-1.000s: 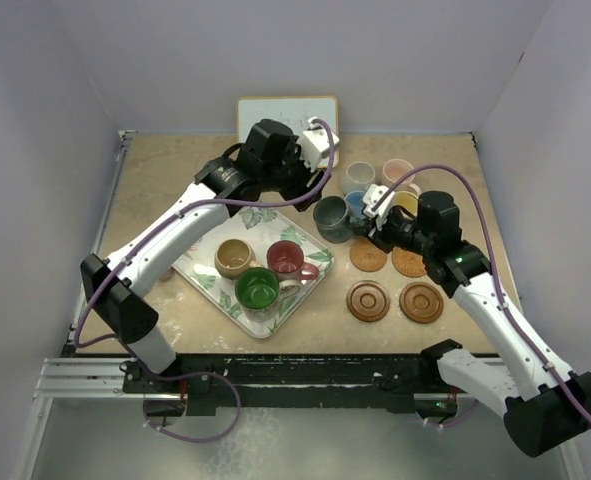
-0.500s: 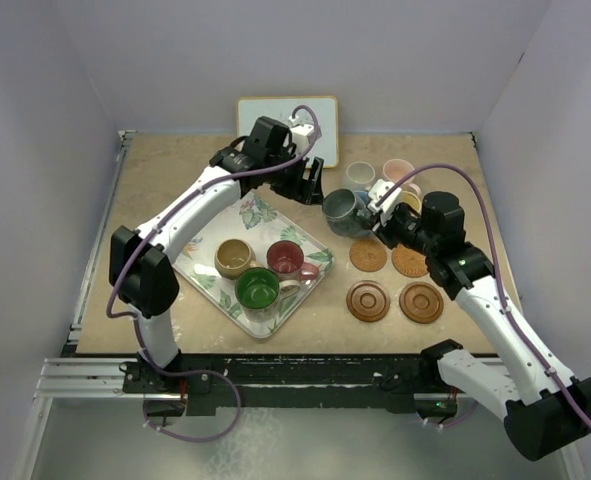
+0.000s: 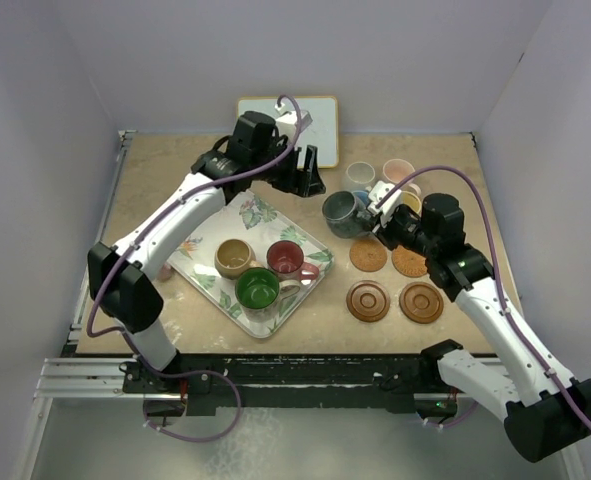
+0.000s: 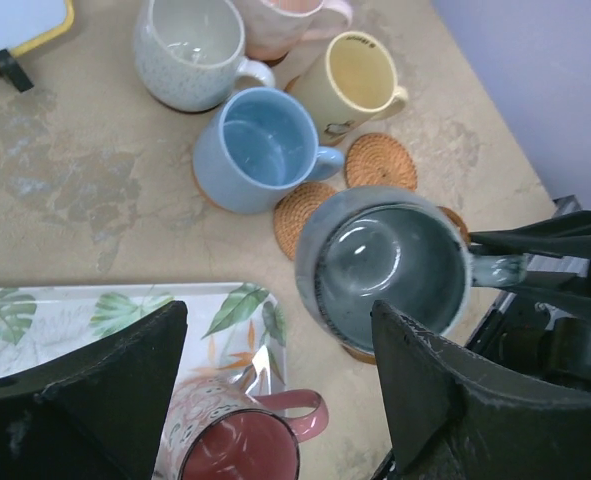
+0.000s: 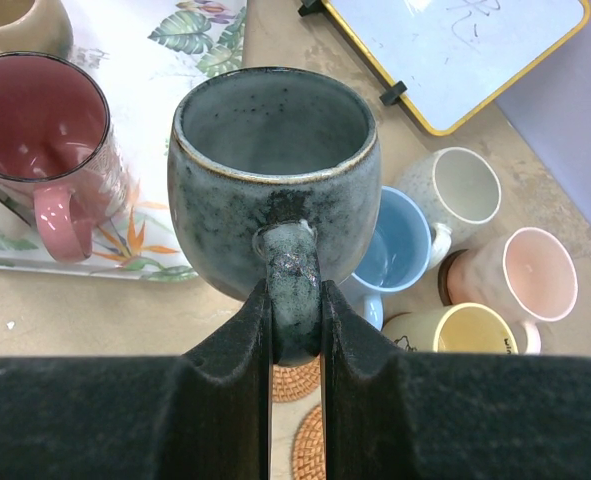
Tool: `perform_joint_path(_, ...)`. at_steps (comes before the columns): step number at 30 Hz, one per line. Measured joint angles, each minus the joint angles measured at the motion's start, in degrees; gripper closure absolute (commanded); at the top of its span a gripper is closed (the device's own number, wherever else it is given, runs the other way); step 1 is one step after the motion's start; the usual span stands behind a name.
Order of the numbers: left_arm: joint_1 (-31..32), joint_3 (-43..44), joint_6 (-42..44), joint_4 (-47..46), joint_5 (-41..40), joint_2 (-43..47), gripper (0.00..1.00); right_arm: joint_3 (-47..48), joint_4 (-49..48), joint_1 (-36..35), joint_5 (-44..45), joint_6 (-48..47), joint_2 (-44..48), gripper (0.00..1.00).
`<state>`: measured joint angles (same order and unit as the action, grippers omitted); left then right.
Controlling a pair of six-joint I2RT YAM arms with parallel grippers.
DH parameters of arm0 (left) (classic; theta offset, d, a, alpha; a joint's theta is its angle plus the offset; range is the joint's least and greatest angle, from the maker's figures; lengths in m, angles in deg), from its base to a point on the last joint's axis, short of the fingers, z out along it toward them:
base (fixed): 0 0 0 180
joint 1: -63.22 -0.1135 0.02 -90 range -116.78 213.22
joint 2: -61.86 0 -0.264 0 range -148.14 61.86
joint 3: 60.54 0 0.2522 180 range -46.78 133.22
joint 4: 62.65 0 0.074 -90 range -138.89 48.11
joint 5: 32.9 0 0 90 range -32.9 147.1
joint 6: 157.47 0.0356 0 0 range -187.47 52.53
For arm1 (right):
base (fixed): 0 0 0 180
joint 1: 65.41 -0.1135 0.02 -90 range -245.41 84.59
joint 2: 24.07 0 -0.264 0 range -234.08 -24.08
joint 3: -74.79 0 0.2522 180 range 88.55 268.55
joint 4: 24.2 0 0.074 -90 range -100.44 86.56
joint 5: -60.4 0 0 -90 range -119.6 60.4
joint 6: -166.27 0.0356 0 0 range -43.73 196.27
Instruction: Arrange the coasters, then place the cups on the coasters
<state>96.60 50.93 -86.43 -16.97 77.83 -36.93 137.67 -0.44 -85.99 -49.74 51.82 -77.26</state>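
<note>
My right gripper (image 3: 379, 216) (image 5: 295, 335) is shut on the handle of the dark grey-blue cup (image 3: 341, 212) (image 5: 273, 165) (image 4: 393, 266), which is held up above the table. My left gripper (image 3: 309, 178) (image 4: 275, 400) stands open with nothing in it, back-left of that cup. Four coasters (image 3: 368, 254) (image 3: 409, 262) (image 3: 368, 301) (image 3: 421, 302) lie right of the tray. Behind them stand the off-white cup (image 3: 359, 176), pink cup (image 3: 398, 170), yellow cup (image 3: 408, 201) and light blue cup (image 4: 260, 150), some on woven coasters (image 4: 380, 160). The tan cup (image 3: 235, 258), red cup (image 3: 286, 259) and green cup (image 3: 257, 290) stand on the tray.
The leaf-patterned tray (image 3: 210, 285) lies at centre left. A small yellow-framed whiteboard (image 3: 320, 115) stands at the back wall. Grey walls close in the table on three sides.
The left gripper has stayed back-left of the dark grey-blue cup, with its jaws wider. The cup has shifted slightly right in the right gripper.
</note>
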Motion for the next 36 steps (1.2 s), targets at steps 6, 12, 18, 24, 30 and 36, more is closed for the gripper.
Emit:
perform_joint_path(6,0.02,0.00,-2.25,-1.64,3.02,-0.26,0.28,0.00,0.02,0.00,-0.11,0.02,0.00,1.00)
perform_joint_path(12,0.48,0.55,-3.43,-0.79,4.02,-5.22,0.30,0.00,0.02,0.00,-0.31,0.04,-0.02,1.00)
perform_joint_path(18,1.64,0.66,-4.59,0.17,4.63,-8.79,0.40,0.00,0.02,0.00,-0.31,0.04,-0.02,1.00)
perform_joint_path(24,2.78,1.31,-5.53,0.33,5.88,-9.33,0.62,0.00,-0.11,0.00,-0.31,0.04,-0.02,1.00)
perform_joint_path(30,3.21,1.57,-6.23,0.28,7.37,-9.40,0.96,-0.52,-0.44,-0.07,-0.46,0.04,-0.07,1.00)
perform_joint_path(36,3.76,2.67,-5.40,1.29,5.79,-10.84,0.97,-0.63,-2.64,-0.83,-2.51,0.31,-0.66,0.87)
